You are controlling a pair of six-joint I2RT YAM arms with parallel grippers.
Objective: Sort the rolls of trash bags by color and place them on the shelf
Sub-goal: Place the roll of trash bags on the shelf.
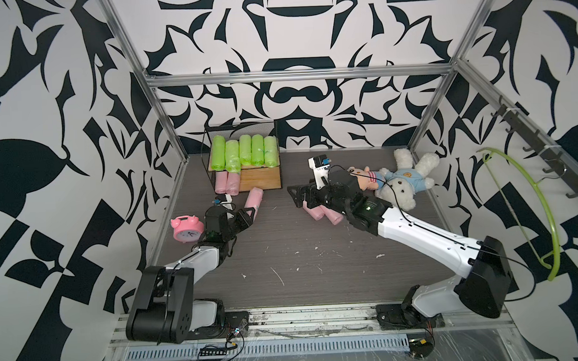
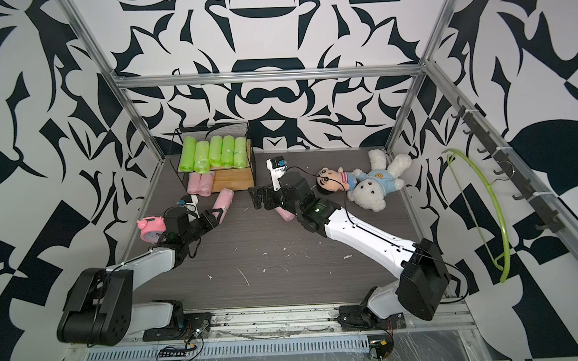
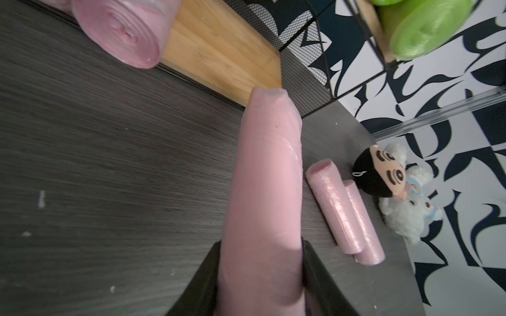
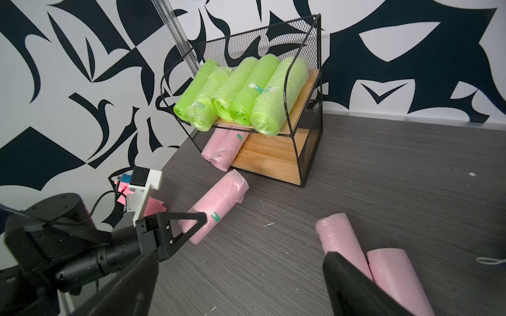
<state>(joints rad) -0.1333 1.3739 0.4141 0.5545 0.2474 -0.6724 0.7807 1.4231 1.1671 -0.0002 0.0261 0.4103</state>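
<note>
Everything is lit bright and even, and no single lamp can be picked out. Only soft, faint shadows are thrown on the table (image 1: pixel 317 259) under the right arm (image 1: pixel 415 231). In both top views a wide-angle stretch is seen toward the edges, but detail is rendered pretty crisp. In the left wrist view the pink roll (image 3: pixel 265 205) close to the lens is shown soft, and a green roll (image 3: pixel 427 30) in the corner is smeared. In the right wrist view the shelf (image 4: pixel 273 158) is shown sharp, with a mild sheen caught on the green rolls (image 4: pixel 241 93).

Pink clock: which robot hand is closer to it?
Left. The left gripper, gripping a pink roll, sits close to the clock; the right gripper is farther off, across the table.
</note>
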